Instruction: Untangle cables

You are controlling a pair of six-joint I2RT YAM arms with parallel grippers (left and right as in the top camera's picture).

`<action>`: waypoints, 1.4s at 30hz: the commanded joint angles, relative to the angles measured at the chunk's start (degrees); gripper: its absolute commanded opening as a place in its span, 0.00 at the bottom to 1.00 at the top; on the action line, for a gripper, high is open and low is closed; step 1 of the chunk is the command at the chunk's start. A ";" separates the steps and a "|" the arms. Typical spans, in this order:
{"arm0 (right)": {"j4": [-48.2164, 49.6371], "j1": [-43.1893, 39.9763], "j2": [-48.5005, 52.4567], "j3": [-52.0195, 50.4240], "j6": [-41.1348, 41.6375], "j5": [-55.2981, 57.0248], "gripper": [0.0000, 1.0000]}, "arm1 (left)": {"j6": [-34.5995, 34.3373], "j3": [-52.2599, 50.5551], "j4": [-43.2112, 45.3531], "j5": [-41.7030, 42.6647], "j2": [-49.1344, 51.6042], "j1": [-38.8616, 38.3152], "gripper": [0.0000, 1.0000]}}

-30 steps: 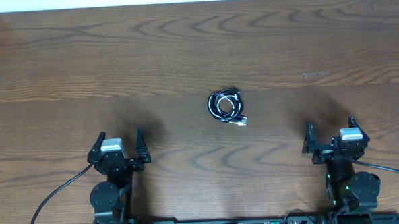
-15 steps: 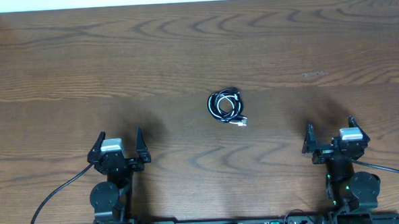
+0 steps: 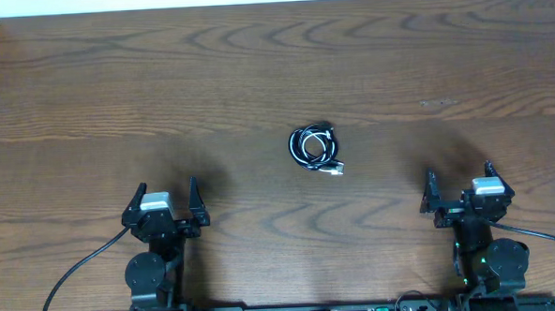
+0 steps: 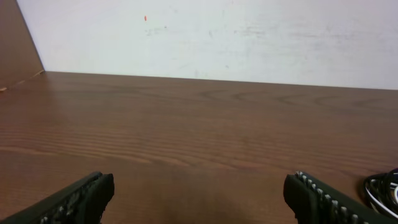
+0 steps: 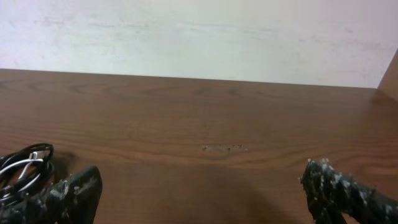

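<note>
The left hand and right hand are resting with fingers spread, empty. The cables are lying knotted on the bench; each hand should be pinching a separate loose end.

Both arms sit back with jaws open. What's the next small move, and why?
Probably reach the right gripper forward toward the cables, aiming at the pale plug end poking out on its side. The bundle lies knotted mid-table, and the left gripper is open and empty too.
</note>
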 commanded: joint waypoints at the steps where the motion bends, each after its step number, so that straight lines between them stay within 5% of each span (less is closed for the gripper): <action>1: -0.28 -0.44 -0.20 -0.09 -0.52 0.63 0.99 | 0.57 -0.81 -2.49 -2.14 0.02 -0.22 0.92; 5: 0.15 -0.44 -0.20 -0.09 0.61 -0.50 0.99 | 0.28 -0.81 -2.03 -1.33 0.02 -0.22 0.93; 10: 2.86 -0.39 -0.20 -0.09 29.88 -25.20 0.99 | -21.38 -0.79 4.31 30.23 0.02 -0.24 0.93; 13: 7.30 -0.39 -0.20 -0.09 43.58 -29.55 0.99 | -23.96 -0.79 13.14 38.60 0.02 -0.22 0.93; 16: 19.98 -0.42 -0.20 -0.04 44.87 -31.45 0.99 | -24.96 0.39 25.88 43.95 0.02 -0.22 0.93; 20: 31.63 -0.57 -0.17 4.35 44.22 -29.11 0.99 | -25.59 7.26 26.67 44.00 0.55 0.00 0.93; 25: 9.90 -0.87 4.20 21.53 29.68 -28.44 0.99 | -20.72 23.89 9.99 44.00 7.76 1.99 0.93; 30: -22.40 -0.87 21.29 45.03 15.34 -28.48 0.99 | -10.67 47.71 -25.68 46.31 28.26 2.93 0.93; 35: -40.52 -0.79 37.90 58.77 11.72 -29.94 0.99 | -3.61 61.26 -50.49 43.89 46.29 2.80 0.93; 42: -45.55 -0.26 57.20 64.35 9.81 -56.28 0.99 | -6.73 63.60 -58.07 50.05 64.65 2.03 0.93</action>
